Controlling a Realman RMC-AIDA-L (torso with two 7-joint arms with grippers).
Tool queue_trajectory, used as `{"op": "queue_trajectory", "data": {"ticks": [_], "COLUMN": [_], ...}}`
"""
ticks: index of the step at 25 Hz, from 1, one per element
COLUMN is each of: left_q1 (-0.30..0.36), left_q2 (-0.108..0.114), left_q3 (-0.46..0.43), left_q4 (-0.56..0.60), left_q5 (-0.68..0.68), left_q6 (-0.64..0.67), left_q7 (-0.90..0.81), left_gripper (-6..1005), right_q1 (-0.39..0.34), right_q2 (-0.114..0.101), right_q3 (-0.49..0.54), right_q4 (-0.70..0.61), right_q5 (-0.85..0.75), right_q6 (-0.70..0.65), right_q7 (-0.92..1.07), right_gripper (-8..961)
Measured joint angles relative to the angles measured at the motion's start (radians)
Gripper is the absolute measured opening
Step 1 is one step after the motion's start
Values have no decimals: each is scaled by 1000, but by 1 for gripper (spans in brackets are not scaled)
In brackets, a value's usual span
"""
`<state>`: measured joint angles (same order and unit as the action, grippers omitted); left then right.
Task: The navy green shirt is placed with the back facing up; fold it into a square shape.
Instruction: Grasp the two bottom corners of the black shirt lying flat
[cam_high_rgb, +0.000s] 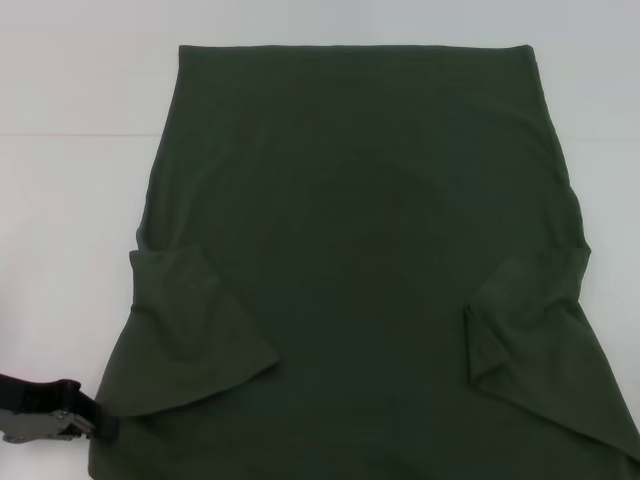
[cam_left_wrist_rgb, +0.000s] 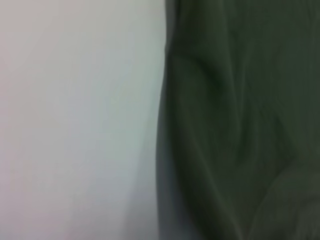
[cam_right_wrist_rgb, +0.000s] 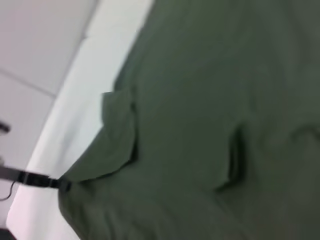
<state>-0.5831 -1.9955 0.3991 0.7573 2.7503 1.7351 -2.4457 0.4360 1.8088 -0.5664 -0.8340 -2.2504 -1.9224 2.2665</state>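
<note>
Shirt (cam_high_rgb: 350, 250) lies flat on the white table (cam_high_rgb: 60, 200), plain side up, both sleeves already folded inward. Body not yet folded into a square. Left gripper (cam_high_rgb: 95, 425) sits at the shirt's near-left edge; its claw is pinching the cloth. Right gripper is out of view.

From my right wrist I see the navy green shirt (cam_right_wrist_rgb: 200, 125) spread plain side up on the white surface (cam_right_wrist_rgb: 75, 115), both sleeves (cam_right_wrist_rgb: 117, 135) folded inward. My left hand (cam_right_wrist_rgb: 42, 181) touches the shirt's edge.
</note>
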Motion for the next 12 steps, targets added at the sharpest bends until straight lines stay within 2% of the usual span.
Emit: {"op": "queue_trajectory", "data": {"ticks": [3, 6, 8, 12], "left_q1": [-3, -4, -5, -5], "left_q2": [2, 3, 3, 3], "left_q3": [0, 0, 0, 0], "left_q4": [1, 2, 2, 2], "left_q5": [0, -5, -7, -9], "left_q6": [6, 6, 6, 7], "left_q7": [10, 14, 17, 23], "left_gripper": [28, 28, 28, 28], "right_q1": [2, 3, 6, 8], "right_q2": [-37, -54, -52, -26], "right_q3": [1, 2, 2, -7], "right_q4": [-4, -15, -20, -20], "right_q5": [-22, -77, -127, -198], "right_q6": [-25, -41, -43, -44], "right_q7": [93, 122, 125, 86], "right_gripper": [931, 931, 931, 892]}}
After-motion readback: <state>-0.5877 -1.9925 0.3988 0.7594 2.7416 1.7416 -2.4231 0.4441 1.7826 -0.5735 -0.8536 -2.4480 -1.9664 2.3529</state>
